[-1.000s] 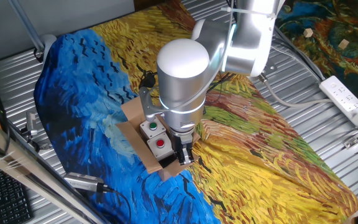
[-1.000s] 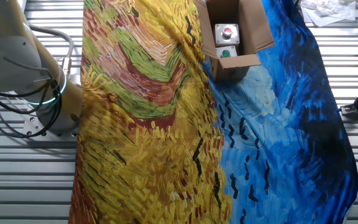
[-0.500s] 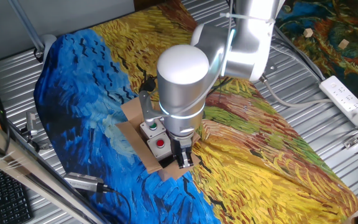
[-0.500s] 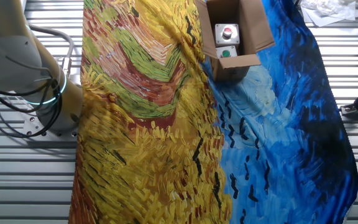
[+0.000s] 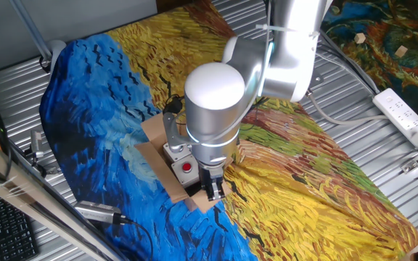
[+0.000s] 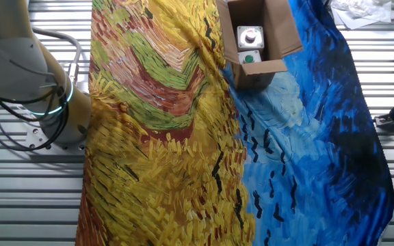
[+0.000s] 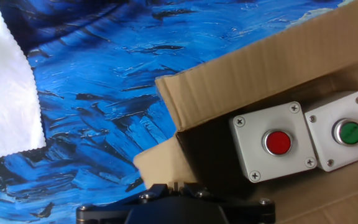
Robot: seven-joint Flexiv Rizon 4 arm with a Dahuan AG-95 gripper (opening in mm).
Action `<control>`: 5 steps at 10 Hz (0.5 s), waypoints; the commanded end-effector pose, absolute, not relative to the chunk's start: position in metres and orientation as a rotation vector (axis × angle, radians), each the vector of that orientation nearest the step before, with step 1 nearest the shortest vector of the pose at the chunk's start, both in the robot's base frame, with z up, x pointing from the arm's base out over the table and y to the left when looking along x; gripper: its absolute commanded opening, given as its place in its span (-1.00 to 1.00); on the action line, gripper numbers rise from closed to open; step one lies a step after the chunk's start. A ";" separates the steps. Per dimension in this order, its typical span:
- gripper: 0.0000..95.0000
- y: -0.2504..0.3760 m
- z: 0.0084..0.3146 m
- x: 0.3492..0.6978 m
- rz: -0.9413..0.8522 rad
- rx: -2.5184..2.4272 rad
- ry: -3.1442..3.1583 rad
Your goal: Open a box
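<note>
The brown cardboard box [image 5: 155,133] sits on the painted cloth with its flaps folded out. Inside is a grey unit [image 7: 272,140] with a red button [image 7: 277,142], and beside it one with a green button [image 7: 351,132]. The other fixed view shows the open box [image 6: 280,27] at the top edge. My gripper [image 5: 213,190] hangs over the box's near end flap [image 7: 158,163]. In the hand view my gripper [image 7: 176,185] sits at the bottom edge, its fingers close together with nothing seen between them. The wrist hides the green button in the one fixed view.
The painted blue and yellow cloth [image 5: 100,94] covers the table. A white cloth [image 7: 5,93] lies left of the box. A power strip [image 5: 407,116] lies at the right. A keyboard [image 5: 6,232] and a metal tool [image 5: 100,212] lie at the lower left.
The wrist has shifted slightly down and left over the box, now covering the green button in the one fixed view. The box has not moved.
</note>
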State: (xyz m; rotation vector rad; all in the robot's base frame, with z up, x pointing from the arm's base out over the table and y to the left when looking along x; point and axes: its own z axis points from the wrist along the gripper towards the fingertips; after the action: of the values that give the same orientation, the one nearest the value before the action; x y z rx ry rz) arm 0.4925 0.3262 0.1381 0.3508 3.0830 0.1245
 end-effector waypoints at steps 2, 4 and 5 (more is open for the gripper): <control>-1.00 0.326 0.133 0.494 0.110 0.346 3.081; -1.00 0.325 0.130 0.495 0.096 0.340 3.081; -1.00 0.325 0.128 0.495 0.091 0.340 3.080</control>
State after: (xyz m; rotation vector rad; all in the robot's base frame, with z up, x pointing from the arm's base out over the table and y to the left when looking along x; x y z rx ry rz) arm 0.4950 0.3250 0.1277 0.3392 3.0819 0.0876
